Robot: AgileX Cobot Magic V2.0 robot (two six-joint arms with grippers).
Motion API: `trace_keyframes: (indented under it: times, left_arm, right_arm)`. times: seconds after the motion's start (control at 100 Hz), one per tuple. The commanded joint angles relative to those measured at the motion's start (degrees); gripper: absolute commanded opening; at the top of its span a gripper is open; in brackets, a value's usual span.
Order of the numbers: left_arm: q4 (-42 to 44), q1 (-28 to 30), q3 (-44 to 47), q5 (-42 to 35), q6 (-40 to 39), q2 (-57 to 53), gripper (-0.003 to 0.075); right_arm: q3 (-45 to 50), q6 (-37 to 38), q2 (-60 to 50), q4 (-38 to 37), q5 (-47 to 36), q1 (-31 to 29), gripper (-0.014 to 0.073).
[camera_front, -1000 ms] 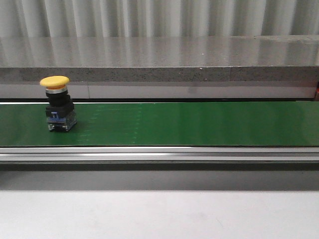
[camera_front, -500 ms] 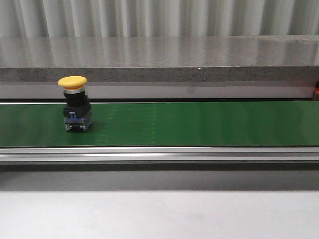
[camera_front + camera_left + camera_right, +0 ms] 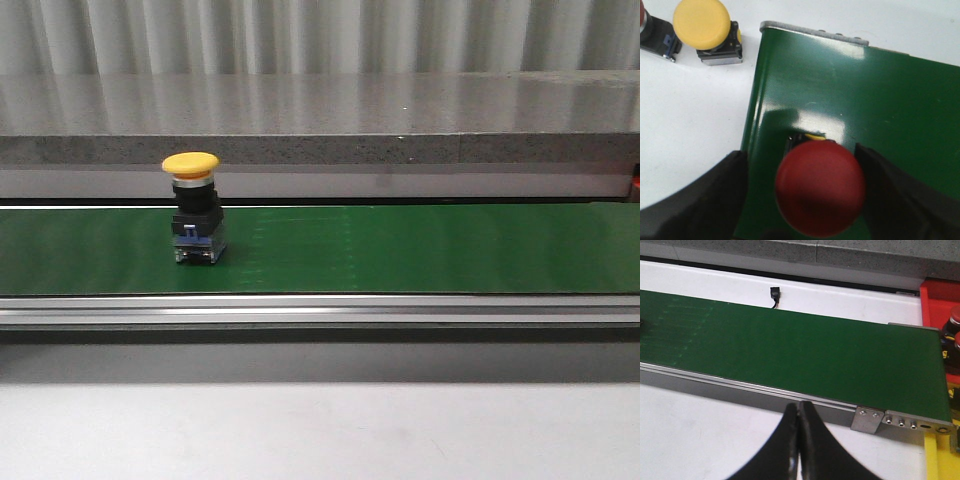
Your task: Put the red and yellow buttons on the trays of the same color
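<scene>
A yellow button (image 3: 194, 220) stands upright on the green belt (image 3: 420, 248), toward its left side. The left end effector (image 3: 805, 195) is wide open, its two dark fingers (image 3: 705, 200) on either side of a red button (image 3: 820, 194) at the belt's end, not touching it. Another yellow button (image 3: 707, 30) sits on the white tabletop (image 3: 690, 120) nearby. The right end effector (image 3: 799, 440) is clenched tight with nothing in it. A red tray (image 3: 940, 302) at the far end holds what may be red buttons (image 3: 955, 320), but they are hard to see.
</scene>
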Motion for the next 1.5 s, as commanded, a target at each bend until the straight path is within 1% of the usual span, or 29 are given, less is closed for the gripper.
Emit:
trace_keyframes:
  times: [0.0,0.16,0.29,0.37,0.44,0.45,0.46,0.49,0.51,0.52,0.53,0.56,0.58,0.62,0.67,0.89,1.28,1.4,1.49]
  left_arm:
    - [-1.44,-0.42,-1.34,-3.48,0.18,-2.07,0.054]
    - [-2.25,-0.7,-1.34,-5.62,0.35,-5.02,0.0536]
    - [-2.25,-2.97,-1.34,-7.42,2.35,-9.88,0.0532]
    - [-2.12,-5.07,-1.34,-8.11,3.4,-12.81,0.0495]
    - [-2.04,-7.09,-1.34,-8.1,3.4,-15.11,0.0414]
    - [-2.04,-7.69,-1.34,-8.1,3.4,-15.52,0.0381]
    - [-2.04,-7.69,-1.2,-8.1,3.4,-15.72,0.0381]
    - [-2.04,-8.72,-1.09,-8.22,3.4,-16.79,0.0318]
    - [-2.04,-9.13,-0.94,-8.37,3.4,-17.19,0.0291]
    - [-2.04,-9.72,-0.95,-8.37,3.4,-17.59,0.0249]
    - [-2.04,-9.72,-0.82,-8.37,3.4,-17.77,0.0249]
    - [-2.04,-10.6,-0.68,-8.48,3.4,-18.54,0.0176]
    - [-2.04,-10.93,-0.56,-8.57,3.49,-19.07,0.0147]
    - [-2.04,-12.01,-0.27,-8.6,3.49,-20.32,0.0051]
    - [-2.04,-12.81,0.35,-8.71,3.49,-21.45,-0.0023]
    - [-2.04,-15.41,6.38,-10.36,3.78,-28.68,-0.002]
    - [-2.51,-15.42,21.68,-10.78,3.78,-45.68,-0.002]
    - [-2.63,-15.42,24.61,-10.28,3.78,-50.01,-0.002]
    - [-2.63,-15.42,25.54,-9.77,3.78,-52.42,-0.002]
  right_arm:
    - [-1.3,-0.15,0.4,0.31,-4.07,-0.02,-0.0058]
    - [-1.3,-0.15,0.4,0.31,-4.07,-0.02,-0.0058]
    - [-1.3,-0.15,0.4,0.31,-4.07,-0.02,-0.0058]
    - [-1.3,-0.15,0.4,0.31,-4.07,-0.02,-0.0058]
    - [-1.3,-0.15,0.4,0.31,-4.07,-0.02,-0.0058]
    - [-1.3,-0.15,0.4,0.31,-4.07,-0.02,-0.0058]
    - [-1.3,-0.15,0.4,0.31,-4.07,-0.02,-0.0058]
    - [-1.3,-0.15,0.4,0.31,-4.07,-0.02,-0.0058]
    - [-1.3,-0.15,0.4,0.31,-4.07,-0.02,-0.0058]
    - [-1.3,-0.15,0.4,0.31,-4.07,-0.02,-0.0058]
    - [-1.3,-0.15,0.4,0.31,-4.07,-0.02,-0.0058]
    - [-1.3,-0.15,0.4,0.31,-4.07,-0.02,-0.0058]
    - [-1.3,-0.15,0.4,0.31,-4.07,-0.02,-0.0058]
    - [-1.3,-0.15,0.4,0.31,-4.07,-0.02,-0.0058]
    - [-1.3,-0.15,0.4,0.31,-4.07,-0.02,-0.0058]
    - [-1.3,-0.15,0.4,0.31,-4.26,-0.02,-0.0058]
    - [-1.3,-0.15,0.73,0.31,-4.33,-0.02,-0.0058]
    - [-1.67,-0.15,2.81,0.25,-4.5,0.73,-0.0058]
    - [-3.19,-0.05,5.84,0.25,-4.66,2.56,-0.0058]
